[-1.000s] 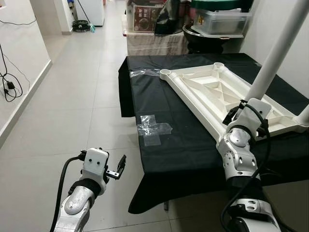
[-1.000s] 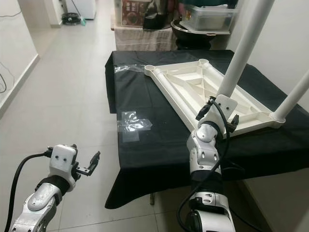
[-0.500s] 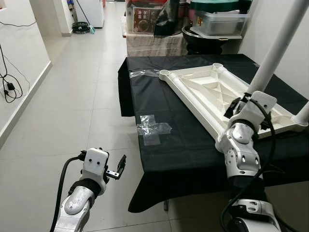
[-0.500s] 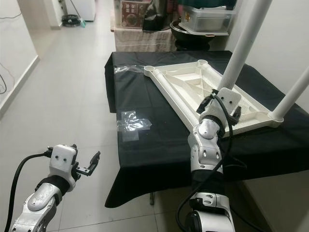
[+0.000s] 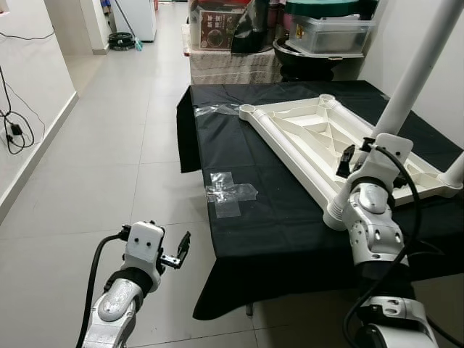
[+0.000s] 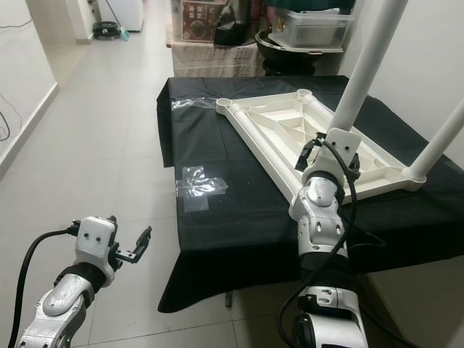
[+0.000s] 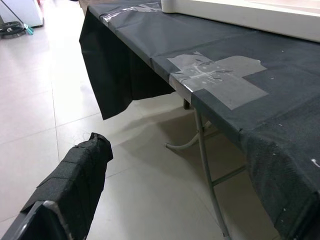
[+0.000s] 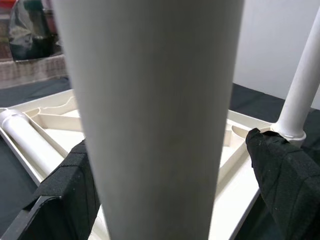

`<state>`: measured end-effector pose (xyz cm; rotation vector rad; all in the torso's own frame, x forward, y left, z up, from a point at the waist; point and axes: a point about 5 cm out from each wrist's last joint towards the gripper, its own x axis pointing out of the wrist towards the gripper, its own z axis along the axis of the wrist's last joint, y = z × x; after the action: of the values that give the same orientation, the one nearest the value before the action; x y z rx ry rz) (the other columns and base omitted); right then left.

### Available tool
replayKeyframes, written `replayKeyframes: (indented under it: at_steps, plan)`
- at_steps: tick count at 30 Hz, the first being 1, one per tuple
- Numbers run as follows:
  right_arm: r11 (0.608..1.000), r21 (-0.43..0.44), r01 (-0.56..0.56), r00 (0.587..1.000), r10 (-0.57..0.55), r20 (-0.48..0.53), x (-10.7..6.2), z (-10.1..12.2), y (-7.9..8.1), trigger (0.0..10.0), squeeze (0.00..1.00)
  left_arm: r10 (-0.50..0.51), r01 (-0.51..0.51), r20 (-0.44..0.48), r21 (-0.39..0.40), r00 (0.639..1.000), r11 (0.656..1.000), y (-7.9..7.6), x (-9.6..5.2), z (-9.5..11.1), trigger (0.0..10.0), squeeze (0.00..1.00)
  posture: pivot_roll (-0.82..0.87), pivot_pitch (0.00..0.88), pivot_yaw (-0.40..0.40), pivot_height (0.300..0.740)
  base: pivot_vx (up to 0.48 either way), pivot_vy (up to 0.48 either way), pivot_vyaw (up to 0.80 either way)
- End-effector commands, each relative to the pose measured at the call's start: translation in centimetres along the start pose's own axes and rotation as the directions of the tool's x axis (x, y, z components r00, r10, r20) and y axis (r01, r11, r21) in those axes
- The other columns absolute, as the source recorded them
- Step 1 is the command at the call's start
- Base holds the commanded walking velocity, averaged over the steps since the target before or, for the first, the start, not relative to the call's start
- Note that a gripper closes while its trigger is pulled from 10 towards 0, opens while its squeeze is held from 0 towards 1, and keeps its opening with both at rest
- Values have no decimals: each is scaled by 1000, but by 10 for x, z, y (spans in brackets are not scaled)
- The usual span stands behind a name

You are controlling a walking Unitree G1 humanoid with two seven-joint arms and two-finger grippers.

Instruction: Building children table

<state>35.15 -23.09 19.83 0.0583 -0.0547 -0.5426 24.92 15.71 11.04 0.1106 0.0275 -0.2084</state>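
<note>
A white children's table top (image 5: 312,134) lies upside down on a black-covered table (image 5: 246,232). One white leg (image 5: 420,65) stands upright in its near corner, and a second leg (image 6: 442,138) stands at the right corner. Two far corner sockets (image 5: 248,110) are bare. My right gripper (image 8: 165,145) is open around the base of the near leg. One finger (image 8: 65,190) lies against it and the other (image 8: 280,170) stands slightly off it. My left gripper (image 5: 180,250) hangs low over the floor left of the table, open and holding nothing.
Clear tape patches (image 5: 230,193) stick to the cloth near the table's left edge. Boxes and a plastic bin (image 5: 330,32) crowd the far end. A wall runs close on the right. Cables (image 5: 11,127) hang on the left wall, with tiled floor (image 5: 109,145) between.
My right wrist has lifted a little and turned more upright at the base of the leg. The left arm has stayed where it was.
</note>
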Motion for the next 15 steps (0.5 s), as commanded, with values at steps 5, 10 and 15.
replayKeyframes:
  at_steps: [5,10,15]
  plan:
    - [1000,-1,-24,999,24,-20,2,-2,0,10000,0,-16,16,-5,2,1000,1000,-2,1,-2,10000,0,81,0,-64,740,0,0,0]
    - [994,5,-112,993,112,-22,6,3,2,10000,0,-16,16,-6,3,1000,1000,-1,0,-2,10000,0,78,0,-62,740,0,0,0]
    - [991,-12,-130,991,130,-23,12,5,-3,10000,0,-19,19,-7,-1,1000,1000,-4,0,-2,10000,0,77,0,-62,740,0,0,0]
